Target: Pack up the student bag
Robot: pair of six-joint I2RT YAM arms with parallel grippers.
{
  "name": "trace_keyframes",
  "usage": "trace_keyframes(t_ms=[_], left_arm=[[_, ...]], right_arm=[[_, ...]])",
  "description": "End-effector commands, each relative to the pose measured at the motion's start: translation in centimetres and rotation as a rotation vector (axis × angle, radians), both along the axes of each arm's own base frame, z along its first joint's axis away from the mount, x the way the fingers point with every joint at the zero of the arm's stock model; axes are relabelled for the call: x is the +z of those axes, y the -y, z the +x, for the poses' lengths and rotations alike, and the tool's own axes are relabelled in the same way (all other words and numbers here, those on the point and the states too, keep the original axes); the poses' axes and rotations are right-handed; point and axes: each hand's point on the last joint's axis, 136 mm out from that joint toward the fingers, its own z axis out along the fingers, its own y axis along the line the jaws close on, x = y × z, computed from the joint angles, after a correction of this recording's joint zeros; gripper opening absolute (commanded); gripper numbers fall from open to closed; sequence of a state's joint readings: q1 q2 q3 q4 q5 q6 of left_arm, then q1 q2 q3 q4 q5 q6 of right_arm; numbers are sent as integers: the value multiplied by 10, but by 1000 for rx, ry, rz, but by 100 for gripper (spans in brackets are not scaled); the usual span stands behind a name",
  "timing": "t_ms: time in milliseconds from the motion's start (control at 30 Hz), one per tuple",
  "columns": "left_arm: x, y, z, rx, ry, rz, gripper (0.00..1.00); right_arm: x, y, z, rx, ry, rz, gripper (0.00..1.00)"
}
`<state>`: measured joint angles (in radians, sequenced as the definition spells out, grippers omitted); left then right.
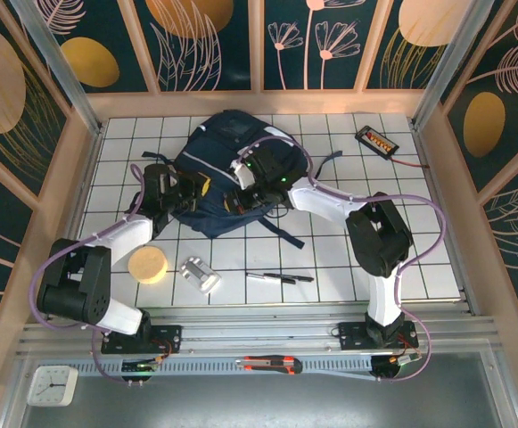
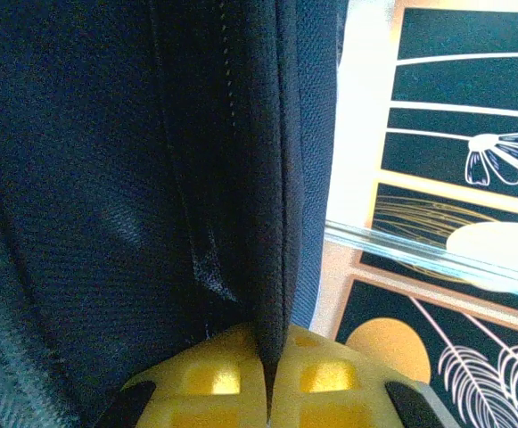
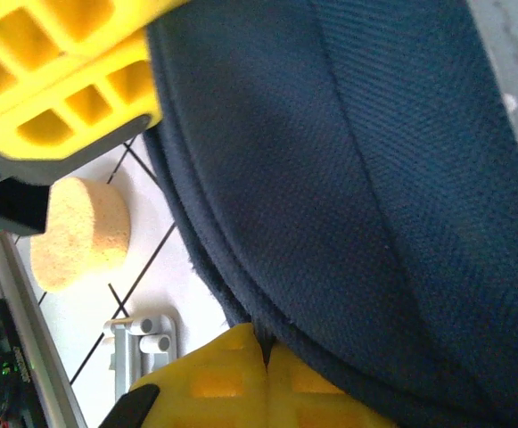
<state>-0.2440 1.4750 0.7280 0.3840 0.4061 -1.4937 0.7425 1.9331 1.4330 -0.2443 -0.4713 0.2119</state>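
- Yellow plastic fingers of the left gripper sit closest to their wrist lens, clenched on a fold of dark navy cloth that rises between them.
- Two more yellow fingers, those of the right gripper, pinch a seamed edge of the same cloth.
- One large dark navy fabric student bag lies on the far middle of the white gridded table, with dark straps trailing toward the near side. Both grippers grasp its near edge, close to each other.
- One round tan cork-like disc and one small silver metal block lie near each other on the left near side, apart from the bag.
- One slim pen-like stick, silver at the left and black at the right, lies near the table's centre front. I cannot tell whether it is one piece or two.
- One black box with an orange label rests at the far right corner, with a cable leading off it.
- One white clock and one red-and-black utility knife lie below the table's near rail.
- From above, the right arm's forearm crosses the bag's right flank, and the bag's bulk blocks most of both wrist pictures.
- Past the bag's edge, the right wrist view takes in the disc, the block and the left gripper's fingers. The left wrist view has the dark floral wall panel instead.
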Motion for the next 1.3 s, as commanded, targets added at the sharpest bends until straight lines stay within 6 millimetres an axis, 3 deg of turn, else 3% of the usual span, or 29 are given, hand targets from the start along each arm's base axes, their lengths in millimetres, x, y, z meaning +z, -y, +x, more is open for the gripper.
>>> trace_keyframes(t_ms=[0,133,300,433,533,567,700,933,1033,1200,1267], left_arm=[[28,29,-26,-134,70,-53,16],[21,23,-41,-172,51,51,56],[22,2,-54,-195,56,188,98],[27,-27,-52,-199,62,299,99],[26,-52,-46,-232,46,500,99],[20,-58,-46,-253,18,557,99],[26,-73,-30,-317,-6,728,98],[38,-102,10,-294,17,773,99],[34,-107,27,-298,24,735,99],[30,-97,54,-345,52,690,98],[16,-96,65,-364,27,685,96]], right_arm=[[36,-5,37,-105,135,64,0],[37,5,45,-131,117,79,0],[43,9,48,-139,116,104,0],[47,13,48,-138,116,115,0],[48,14,46,-132,115,117,0],[47,15,45,-131,113,116,0],[48,14,41,-123,103,129,0],[46,14,39,-123,98,131,0],[41,16,35,-121,86,120,0],[40,16,35,-122,90,115,0],[40,17,34,-127,91,116,0]])
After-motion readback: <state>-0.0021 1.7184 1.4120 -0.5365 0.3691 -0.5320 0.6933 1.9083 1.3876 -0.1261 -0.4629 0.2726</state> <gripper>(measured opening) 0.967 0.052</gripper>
